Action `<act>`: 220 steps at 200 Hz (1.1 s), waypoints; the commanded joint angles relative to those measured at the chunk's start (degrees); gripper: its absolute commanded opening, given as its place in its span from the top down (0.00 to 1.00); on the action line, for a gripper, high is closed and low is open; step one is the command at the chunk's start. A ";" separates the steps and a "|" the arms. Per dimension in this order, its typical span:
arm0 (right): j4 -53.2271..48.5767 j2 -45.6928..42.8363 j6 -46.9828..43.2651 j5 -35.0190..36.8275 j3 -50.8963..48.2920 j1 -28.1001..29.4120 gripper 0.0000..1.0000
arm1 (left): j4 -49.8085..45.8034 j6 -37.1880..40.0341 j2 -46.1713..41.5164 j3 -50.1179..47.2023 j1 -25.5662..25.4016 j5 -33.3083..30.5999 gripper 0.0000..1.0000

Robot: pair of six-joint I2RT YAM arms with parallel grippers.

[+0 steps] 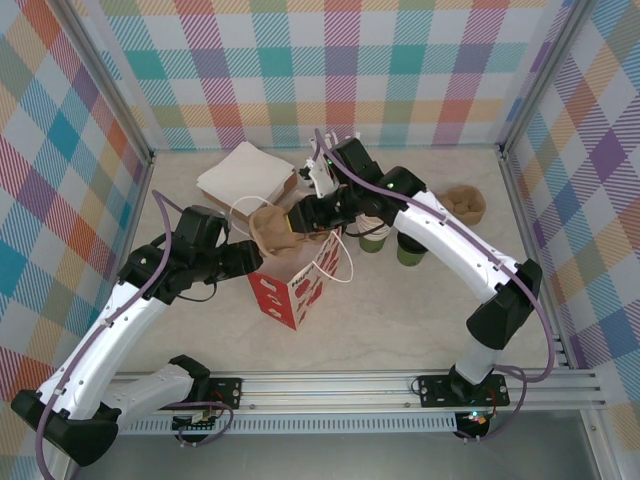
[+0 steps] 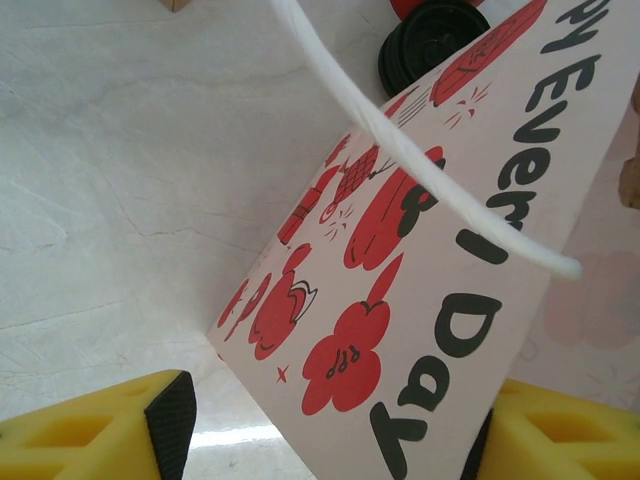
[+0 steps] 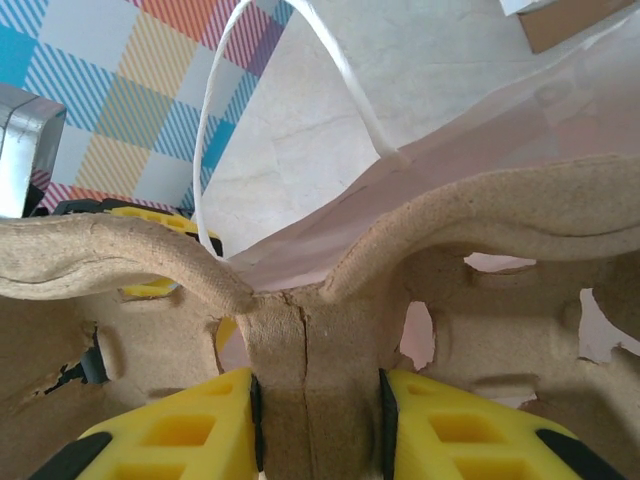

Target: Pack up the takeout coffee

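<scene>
Between the right jaws sat the centre rib of a pulp cup carrier, pinched tight at the mouth of the red-and-white bag. Left jaws were spread, with the bag's printed wall between them. One green coffee cup and a second cup stood on the bench just right of the bag, under the right arm and outside both jaws. Bare bench lay nearer the arm bases. Plaid walls enclosed three sides.
</scene>
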 commanded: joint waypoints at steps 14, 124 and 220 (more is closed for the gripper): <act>-4.48 1.86 -3.26 2.78 3.16 0.20 0.68 | -1.14 0.11 -1.60 -0.95 0.57 1.41 0.35; -11.77 3.06 -9.46 6.33 6.11 0.50 0.68 | -1.45 0.40 -1.20 0.36 0.61 2.67 0.43; -15.42 5.32 -9.61 9.81 7.12 0.77 0.68 | 0.21 1.95 -0.52 0.62 0.55 6.69 0.45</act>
